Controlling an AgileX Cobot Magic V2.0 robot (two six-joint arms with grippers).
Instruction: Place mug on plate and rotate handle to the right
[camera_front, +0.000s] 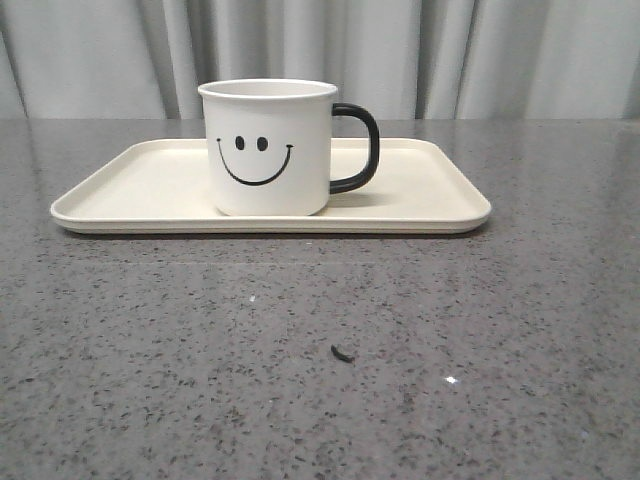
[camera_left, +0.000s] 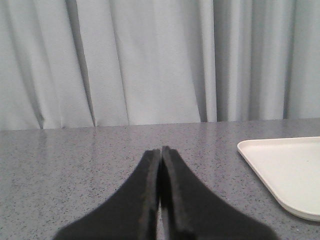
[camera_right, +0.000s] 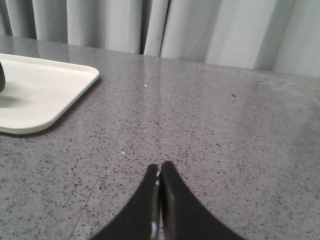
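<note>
- Left gripper (camera_left: 160, 150): black fingers pressed together, tips touching, nothing between them. It sits low over bare grey table (camera_left: 75, 165), well clear of the tray.
- Left wrist view: one rounded corner of the plate (camera_left: 285, 172) shows off to the side of the fingers; mug not in this view.
- Right gripper (camera_right: 160, 167): likewise clenched on nothing, tips meeting over the speckled tabletop.
- Right wrist view: a plate corner lies apart from the fingers. A dark sliver (camera_right: 1, 77) at the frame edge, above the plate, is possibly the handle; too little is visible to be sure.
- Front view: neither arm appears.
- Mug (camera_front: 268, 150): upright on the plate (camera_front: 140, 185), roughly mid-tray, base flat on the surface, smiley face toward the camera.
- Handle (camera_front: 362, 148): points to the robot's right, its loop over the plate's right half.
- Plate lies flat on the table, long side across the view, near the far edge in front of the pale curtain (camera_front: 480, 55).
- Small dark fleck (camera_front: 342, 353) on the table nearer the camera, well apart from the plate.
</note>
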